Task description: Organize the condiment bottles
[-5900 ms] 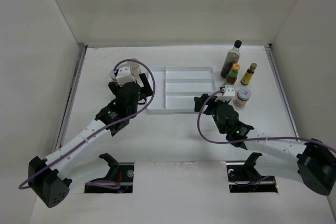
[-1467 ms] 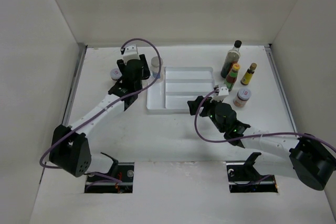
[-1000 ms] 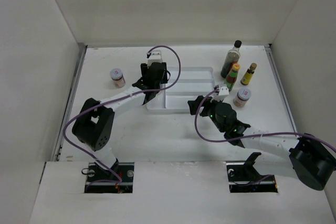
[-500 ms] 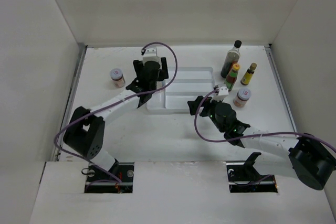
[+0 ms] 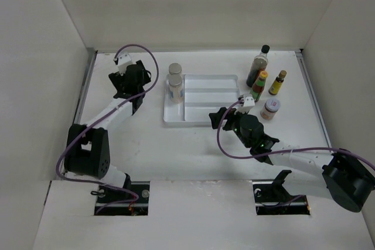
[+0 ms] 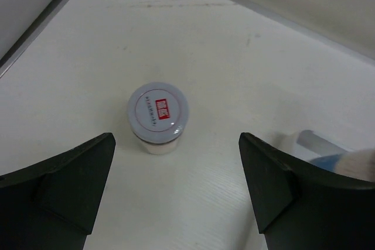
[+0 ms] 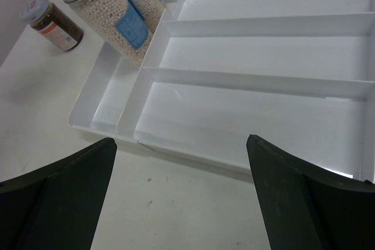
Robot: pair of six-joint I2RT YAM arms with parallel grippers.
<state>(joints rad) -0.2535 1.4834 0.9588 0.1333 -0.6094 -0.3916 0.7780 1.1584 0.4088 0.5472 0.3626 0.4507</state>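
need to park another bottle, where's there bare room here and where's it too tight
The three long compartments of the white tray are bare; only its left end has two silver-lidded jars. Open table lies in front of the tray, toward the near edge. Crowded: right of the tray, where three bottles and a short jar cluster close together.

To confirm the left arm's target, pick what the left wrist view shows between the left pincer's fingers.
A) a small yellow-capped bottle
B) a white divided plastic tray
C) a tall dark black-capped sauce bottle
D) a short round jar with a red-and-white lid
D: the short round jar with a red-and-white lid stands upright on the white table, framed between the spread fingers of the left pincer and touched by neither.
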